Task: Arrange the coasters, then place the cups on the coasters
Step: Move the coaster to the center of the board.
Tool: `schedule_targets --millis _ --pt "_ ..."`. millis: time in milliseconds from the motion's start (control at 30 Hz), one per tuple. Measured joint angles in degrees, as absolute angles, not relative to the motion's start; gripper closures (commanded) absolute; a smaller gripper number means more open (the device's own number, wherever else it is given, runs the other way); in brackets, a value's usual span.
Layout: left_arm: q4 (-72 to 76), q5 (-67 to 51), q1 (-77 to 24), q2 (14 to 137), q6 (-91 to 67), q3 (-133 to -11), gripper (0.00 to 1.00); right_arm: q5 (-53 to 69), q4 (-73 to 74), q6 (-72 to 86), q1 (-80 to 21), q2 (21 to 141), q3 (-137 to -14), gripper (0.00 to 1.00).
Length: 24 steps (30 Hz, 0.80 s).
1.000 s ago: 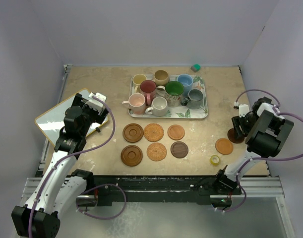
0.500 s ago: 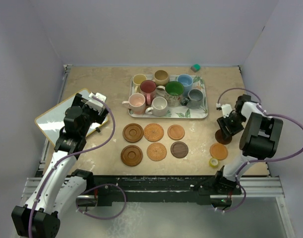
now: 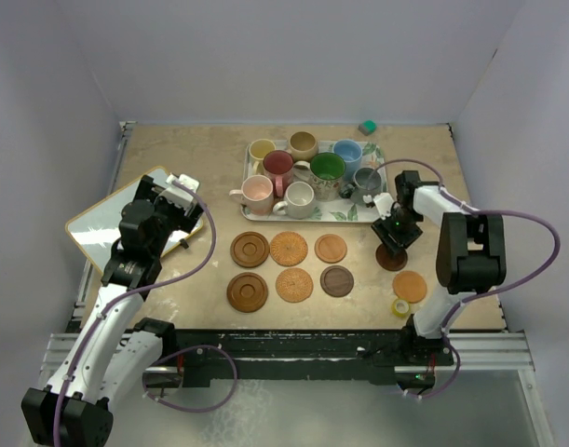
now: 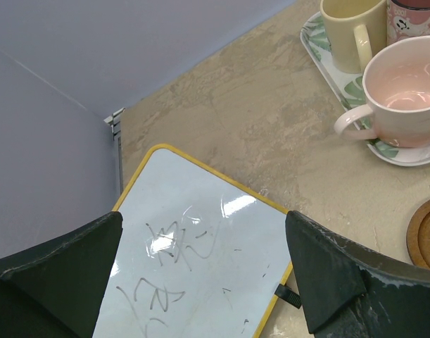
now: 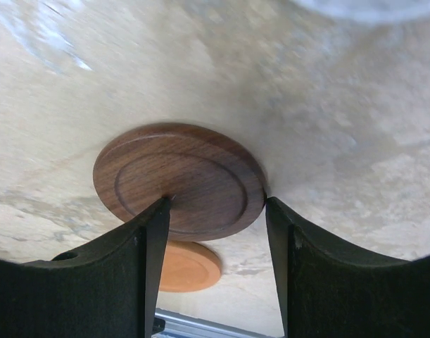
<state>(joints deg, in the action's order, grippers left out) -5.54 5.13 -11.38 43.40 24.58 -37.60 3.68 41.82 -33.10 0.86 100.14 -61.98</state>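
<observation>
**R claw** (image 5: 216, 203): moving a dark brown wood coaster (image 5: 179, 176) along, one finger on its face, the other at its rim, both touching it.

**Moved coaster, appearance:** thin round disc w/ raised outer rim, one turned groove inside it, flat centre, grain visible.

**Moved coaster, location:** R half of table (image 3: 172, 149), just in front of the tray's (image 3: 345, 213) front-R corner. Resting on the surface or lifted: cannot tell.

**Orange coaster** (image 3: 410, 286): flat, near the front-R corner, close to the moved one but apart. Yellow tape roll (image 3: 401, 304) sits just beside it, toward the front edge.

**Six coasters** (image 3: 294, 285): 2 rows of 3 at front-centre, none touching. Mix of dark ringed wood, light woven and plain orange.

**Eight cups** (image 3: 327, 169): all upright on the tray at back-centre, packed close.

**L claw** (image 4: 203, 215): fingers wide apart, nothing between them, over a whiteboard (image 4: 193, 282) at the L edge.
</observation>
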Motion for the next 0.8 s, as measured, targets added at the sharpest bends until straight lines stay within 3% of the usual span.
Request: schedule_targets --millis 367,800 --pt "-5.5 5.1 -11.4 43.4 24.6 -37.6 0.05 2.1 41.0 -28.7 -9.0 101.8 -64.3 0.42" --pt "-5.5 5.1 -11.4 43.4 24.6 -37.6 0.05 4.4 38.3 -27.6 -10.5 100.6 -63.6 0.42"
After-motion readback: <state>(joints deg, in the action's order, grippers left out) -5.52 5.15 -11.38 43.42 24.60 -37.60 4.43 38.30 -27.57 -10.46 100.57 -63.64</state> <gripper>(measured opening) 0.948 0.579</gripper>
